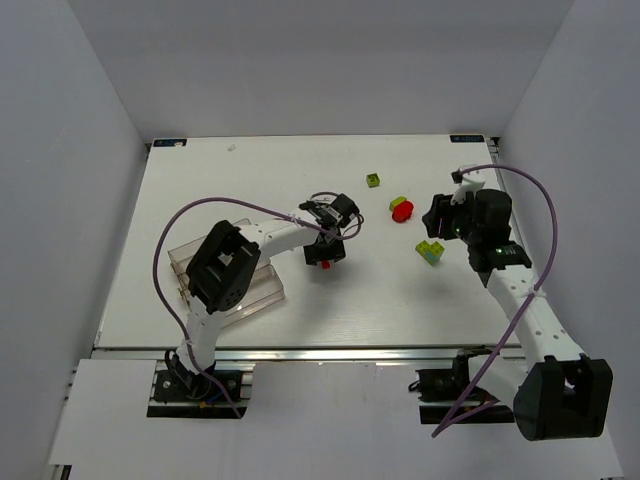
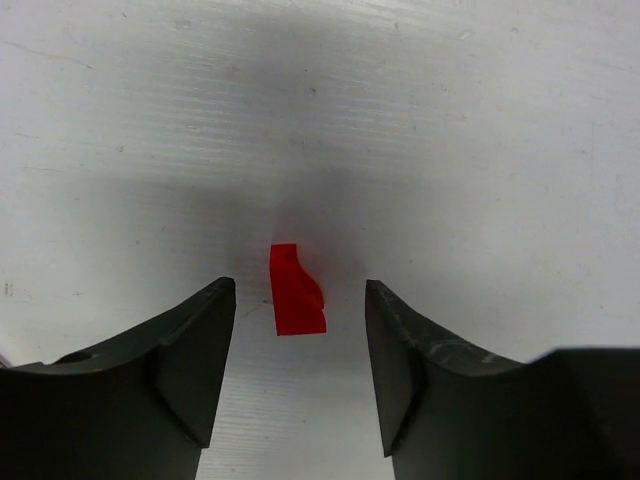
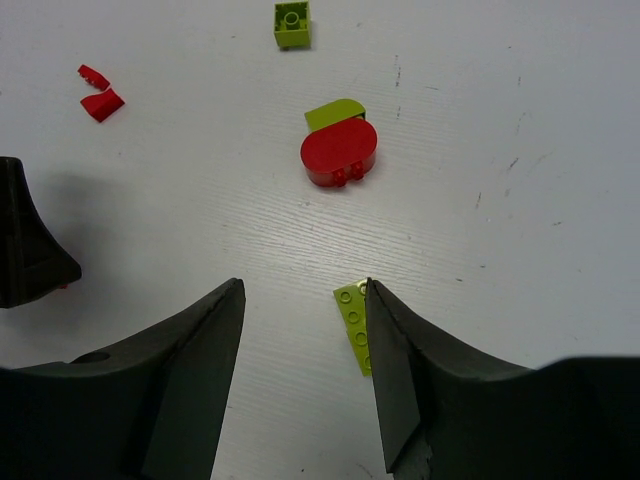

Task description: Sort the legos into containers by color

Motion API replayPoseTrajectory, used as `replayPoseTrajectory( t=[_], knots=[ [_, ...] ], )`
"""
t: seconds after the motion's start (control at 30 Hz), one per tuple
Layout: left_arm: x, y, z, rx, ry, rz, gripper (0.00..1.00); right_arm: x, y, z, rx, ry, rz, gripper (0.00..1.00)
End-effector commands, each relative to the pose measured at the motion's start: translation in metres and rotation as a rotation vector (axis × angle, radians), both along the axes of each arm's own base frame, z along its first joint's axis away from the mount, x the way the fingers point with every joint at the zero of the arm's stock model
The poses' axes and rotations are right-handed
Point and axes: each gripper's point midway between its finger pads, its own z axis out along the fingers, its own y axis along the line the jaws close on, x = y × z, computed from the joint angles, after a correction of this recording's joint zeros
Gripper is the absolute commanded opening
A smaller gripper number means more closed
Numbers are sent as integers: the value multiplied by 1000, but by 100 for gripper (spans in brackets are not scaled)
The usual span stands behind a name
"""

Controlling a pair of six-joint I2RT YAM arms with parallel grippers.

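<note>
Glossy red plastic lego (image 2: pixel 297 291) on matt white, finely ribbed counter (image 2: pixel 450 150); matt black left tool fingers (image 2: pixel 190 350); clear plastic containers (image 1: pixel 262 290).

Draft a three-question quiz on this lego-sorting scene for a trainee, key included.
1. True or false: the left end effector is shut on the small red piece.
2. What colour is the flat studded plate beside the right end effector? A red; B lime green; C cyan.
3. Fill in: the clear containers lie partly under the ___ arm.
Key: 1 false, its jaws stand open on either side of the piece. 2 B. 3 left.
</note>
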Motion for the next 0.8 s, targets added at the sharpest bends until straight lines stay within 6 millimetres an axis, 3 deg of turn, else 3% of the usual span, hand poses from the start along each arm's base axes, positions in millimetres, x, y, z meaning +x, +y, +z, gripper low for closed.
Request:
replayPoseTrajectory(
  t=[0.0,0.07,0.27,0.37,0.47,0.57,0.6,0.63,0.67,0.7,0.73,0.77],
  knots=[
    [4,0,7,3,-19,38,60,1,-5,14,13,-55,-21,57],
    [2,1,7,-5,-21,41,56,2,-5,16,15,-60,-23,57],
    [-4,-3,0,-4,-1,24,28,1,-8,16,20,-61,-27,57],
    [0,-5,6,-6,-15,2,14,0,-9,17,23,-63,-30,57],
    [10,-6,31,3,-75,-58,1,0,-10,18,24,-67,-28,57],
    [17,1,55,46,-151,-190,0,-1,-9,20,22,-76,-12,56],
    [22,-1,81,14,-225,-224,0,-1,-8,20,23,-77,-10,56],
    [25,8,88,39,-254,-297,0,-2,-10,20,23,-76,-13,56],
    [17,20,80,52,-237,-335,0,-2,-9,20,24,-75,-10,56],
    [16,26,86,42,-257,-360,0,-2,-9,21,24,-80,-12,56],
    [17,32,111,39,-338,-390,0,-3,-9,21,25,-82,-10,56],
    [14,47,110,73,-338,-387,0,-3,-9,21,25,-80,-11,56]
  ],
)
